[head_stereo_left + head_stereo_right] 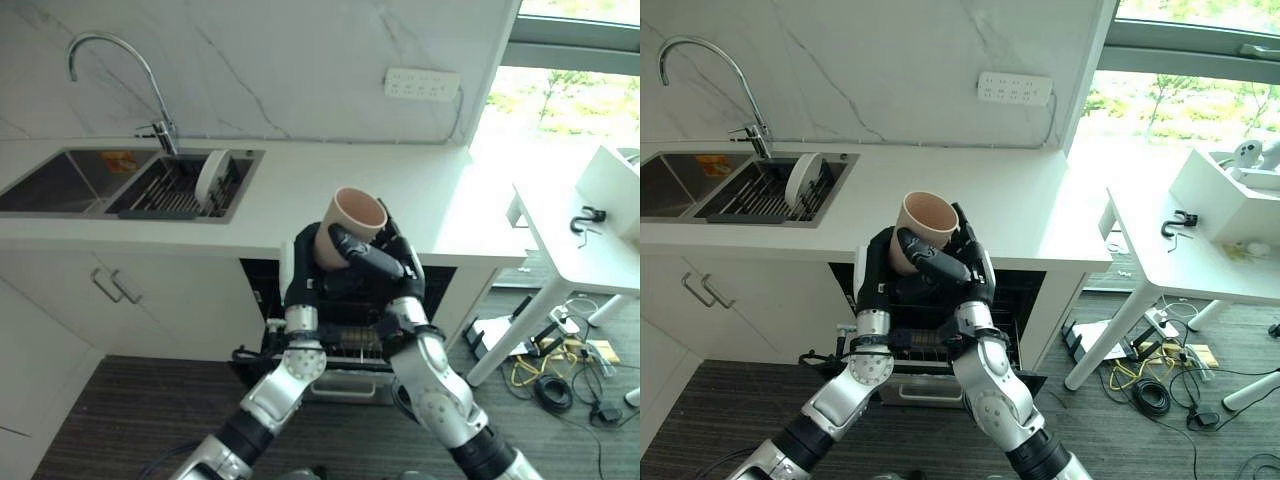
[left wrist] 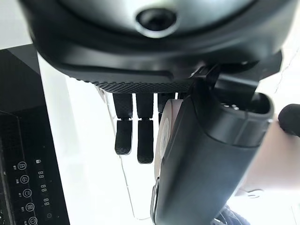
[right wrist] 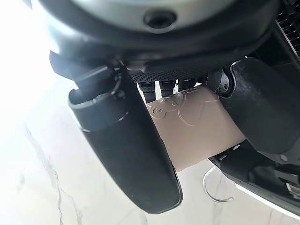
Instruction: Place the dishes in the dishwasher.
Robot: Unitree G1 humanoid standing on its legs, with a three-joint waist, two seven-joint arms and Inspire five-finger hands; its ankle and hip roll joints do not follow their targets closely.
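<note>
I have the beige cup (image 1: 350,226) up in the air in front of the counter edge, mouth tilted toward about 1 o'clock, held above the open dishwasher (image 1: 345,345). My right hand (image 1: 385,262) is still open round the cup's side, thumb across the front and the fingers behind; the right wrist view shows the cup wall between them. My left hand (image 1: 302,268) stands upright just at 9 o'clock of the cup, and in its own wrist view its fingers (image 2: 136,140) hang straight, but it is the one gripping the cup.

The step, as I judge it, is passing the cup from my left hand to my right above the rack (image 1: 350,340), which lies at 6 o'clock under my forearms. To do that well I would make the right grasp firm, open the left hand and draw it off toward 9 o'clock so it does not catch the rim, then turn the cup mouth-down before it reaches the tines. Both arms hide much of the rack, so I cannot tell which slot is free; I would descend slowly and let go only once the rim is seated.

Further out, at 10 o'clock, a white plate (image 1: 211,176) stands on edge in the sink's drying tray (image 1: 160,195), beside the faucet (image 1: 120,80). That one looks like the next dish.
</note>
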